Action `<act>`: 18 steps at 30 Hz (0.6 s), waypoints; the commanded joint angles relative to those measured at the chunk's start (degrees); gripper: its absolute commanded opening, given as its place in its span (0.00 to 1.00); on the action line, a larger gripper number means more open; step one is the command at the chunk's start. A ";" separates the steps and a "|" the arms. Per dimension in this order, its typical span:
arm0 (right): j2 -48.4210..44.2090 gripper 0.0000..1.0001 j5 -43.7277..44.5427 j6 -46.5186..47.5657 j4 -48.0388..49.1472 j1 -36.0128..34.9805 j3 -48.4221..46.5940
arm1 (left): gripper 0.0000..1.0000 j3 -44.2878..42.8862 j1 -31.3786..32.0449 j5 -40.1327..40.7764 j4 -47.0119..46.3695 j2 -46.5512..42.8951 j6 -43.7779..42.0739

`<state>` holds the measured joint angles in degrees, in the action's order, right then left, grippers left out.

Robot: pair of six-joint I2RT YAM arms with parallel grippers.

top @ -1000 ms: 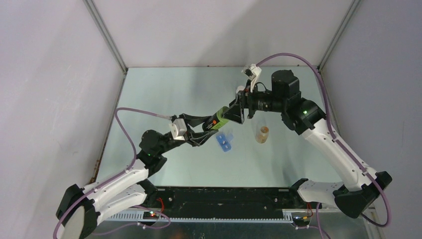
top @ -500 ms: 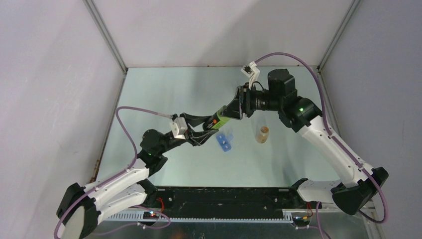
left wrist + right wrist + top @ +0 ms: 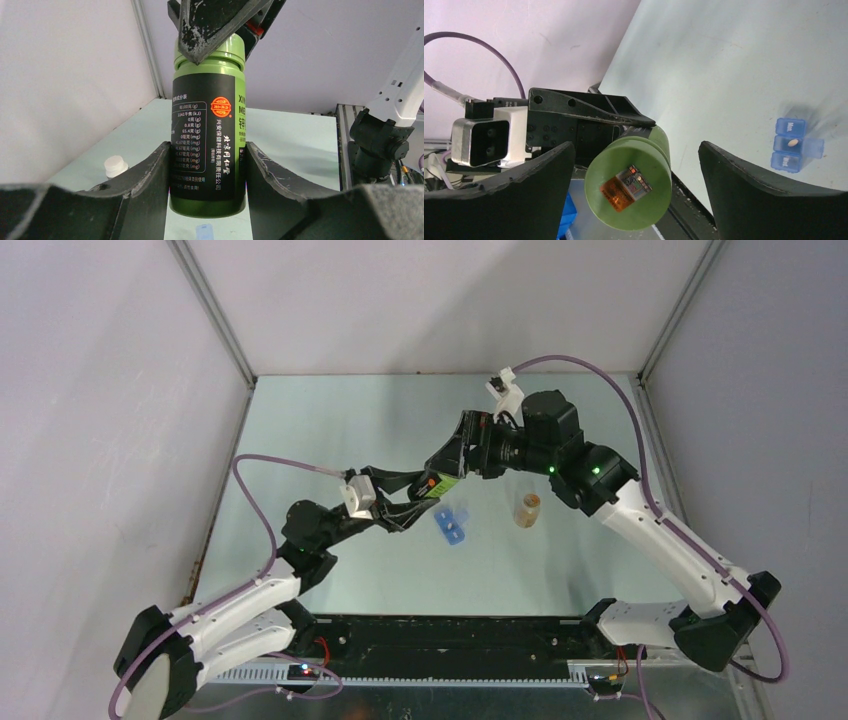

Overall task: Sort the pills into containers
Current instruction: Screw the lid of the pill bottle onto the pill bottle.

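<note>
Green is the colour of the big pill bottle (image 3: 207, 130), and it is up in the air over the table (image 3: 350, 420), not standing on it. The left gripper (image 3: 206, 150) holds it tight around its lower half, with one finger pressed on each side. The green lid (image 3: 629, 185) is on the bottle, so I think no pills from it can come out yet.

The right gripper (image 3: 636, 150) is at the lid end. Its two fingers are spread wide, one on each side of the lid, and in the right wrist view there is a gap on both sides. It is not holding anything. My guess is that the job right now is getting this lid off.

Down on the table, just below the bottle, is the little blue pill box (image 3: 793, 145). It has three small parts in a row. The middle part is open and one small pale pill (image 3: 792, 142) is lying in it. The other two parts have their flaps down, so I cannot see inside them.

Near the box stands a small see-through bottle (image 3: 528, 510) with something orange in it. I cannot tell if it has a lid on. A small see-through bottle with a white cap (image 3: 114, 165) sits on the table too.

So one pill looks sorted. The green bottle has to be opened, and two parts of the box may need filling.
</note>
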<state>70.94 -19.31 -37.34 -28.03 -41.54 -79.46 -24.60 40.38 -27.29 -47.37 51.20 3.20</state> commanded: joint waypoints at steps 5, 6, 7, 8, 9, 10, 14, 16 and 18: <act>-5.45 0.99 -5.85 11.37 2.58 3.12 0.09 | 0.00 -2.12 0.13 -1.02 -4.74 -0.26 0.61; -5.70 0.99 -7.63 12.36 2.16 3.61 0.10 | 0.00 -2.12 0.13 -1.12 -4.68 -0.33 0.65; -5.80 0.99 -8.53 14.62 1.91 3.72 0.10 | 0.00 -2.12 0.16 -1.16 -4.62 -0.49 0.70; -6.09 0.99 -9.93 15.74 1.24 3.96 0.16 | 0.00 -2.07 0.14 -1.16 -4.58 -0.62 0.74; -6.21 0.99 -10.56 18.01 0.59 3.98 0.08 | 0.00 -2.05 0.14 -1.26 -4.58 -0.85 0.75; -6.39 0.98 -11.71 20.42 0.21 4.11 0.14 | 0.00 -2.04 0.12 -1.56 -4.53 -0.98 0.82; -6.75 0.96 -13.55 26.71 -1.76 4.44 0.03 | 0.00 -2.39 0.18 -2.84 -4.08 -1.10 0.92; -6.71 0.96 -14.84 29.58 -2.51 4.45 0.01 | 0.00 -2.65 0.16 -3.65 -3.74 -1.21 0.99; -6.61 0.94 -15.40 31.76 -2.78 4.50 0.01 | 0.00 -2.83 0.12 -4.22 -3.50 -1.20 1.01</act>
<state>65.32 -31.16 -14.17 -30.00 -37.34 -79.09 -24.60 40.38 -29.45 -47.90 51.29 3.64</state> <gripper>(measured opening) 0.957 0.533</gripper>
